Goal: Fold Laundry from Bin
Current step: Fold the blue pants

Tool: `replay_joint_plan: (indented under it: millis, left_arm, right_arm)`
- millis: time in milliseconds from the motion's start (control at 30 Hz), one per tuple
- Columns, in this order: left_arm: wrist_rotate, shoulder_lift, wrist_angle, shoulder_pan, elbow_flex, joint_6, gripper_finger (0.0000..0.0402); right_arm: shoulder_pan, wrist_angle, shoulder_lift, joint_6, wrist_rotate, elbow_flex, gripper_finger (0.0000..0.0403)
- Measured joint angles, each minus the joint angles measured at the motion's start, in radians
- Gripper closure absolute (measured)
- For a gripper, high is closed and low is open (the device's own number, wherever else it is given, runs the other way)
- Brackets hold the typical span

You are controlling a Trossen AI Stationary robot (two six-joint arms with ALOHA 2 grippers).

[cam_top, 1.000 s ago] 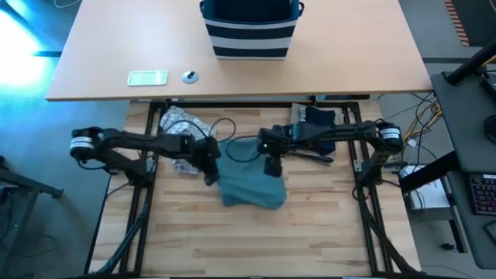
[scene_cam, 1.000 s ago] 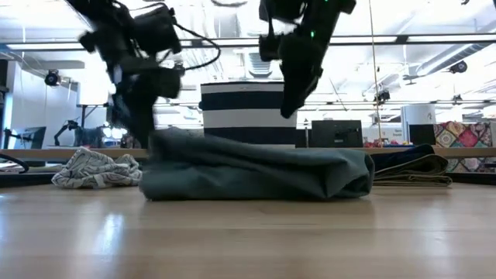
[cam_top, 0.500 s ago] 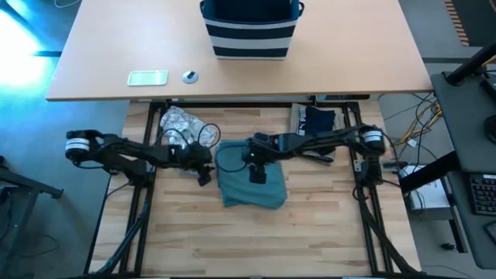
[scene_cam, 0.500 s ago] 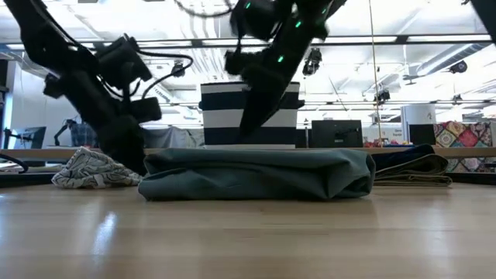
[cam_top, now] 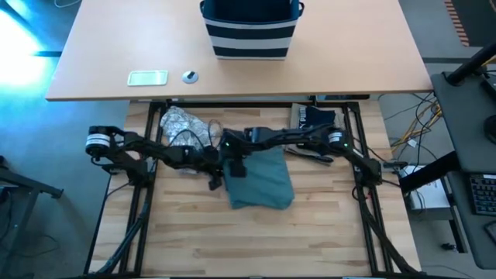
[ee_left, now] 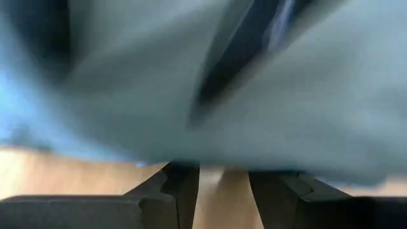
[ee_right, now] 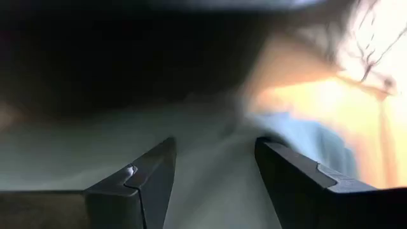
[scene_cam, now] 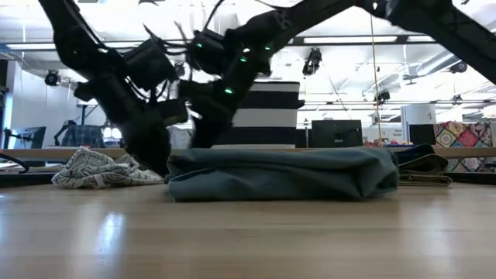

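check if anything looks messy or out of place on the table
One thing stands out: the grey-white patterned garment lies crumpled in a heap at the table's back left, unlike the teal garment folded flat mid-table. The left gripper and right gripper crowd together at the teal garment's left edge.

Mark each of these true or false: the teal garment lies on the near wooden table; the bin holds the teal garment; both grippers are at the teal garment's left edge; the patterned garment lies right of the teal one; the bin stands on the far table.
1. The teal garment lies on the near wooden table. True.
2. The bin holds the teal garment. False: the garment lies on the near table, apart from the bin.
3. The left gripper and right gripper are at the teal garment's left edge. True.
4. The patterned garment lies right of the teal one. False: it lies to its left.
5. The bin stands on the far table. True.
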Motion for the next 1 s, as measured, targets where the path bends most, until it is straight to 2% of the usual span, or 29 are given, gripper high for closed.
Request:
replay_joint_plan:
  millis: [100,233,367,500,600,733,833,1000]
  left_arm:
    - [0.005,-0.039,0.001,0.0,-0.034,-0.022,0.0286]
    - [0.004,-0.101,0.004,-0.001,-0.103,-0.072,0.0286]
    - [0.002,-0.166,0.033,-0.005,-0.167,-0.117,0.0286]
    - [-0.046,-0.19,0.212,-0.007,-0.241,-0.103,0.0286]
    - [-0.1,-0.149,0.35,-0.007,-0.278,-0.067,0.0286]
    - [-0.106,-0.049,0.467,-0.007,-0.279,-0.048,0.0286]
    - [-0.107,0.035,0.558,-0.006,-0.28,-0.047,0.0286]
    - [-0.102,0.092,0.629,-0.006,-0.274,-0.07,0.0286]
  right_arm:
    - [0.007,-0.103,0.006,-0.018,-0.014,0.078,0.0188]
    - [0.009,-0.14,-0.054,-0.046,-0.014,0.097,0.0188]
    - [-0.012,-0.187,-0.117,-0.042,0.006,0.052,0.0188]
    - [-0.023,-0.185,-0.146,-0.042,0.013,-0.051,0.0188]
    - [-0.033,-0.137,-0.147,-0.043,0.013,-0.135,0.0188]
    - [-0.034,0.048,-0.108,-0.048,0.016,-0.214,0.0188]
    - [-0.032,0.191,-0.078,-0.041,-0.012,-0.221,0.0188]
    - [-0.03,0.227,-0.082,-0.022,-0.039,-0.157,0.0188]
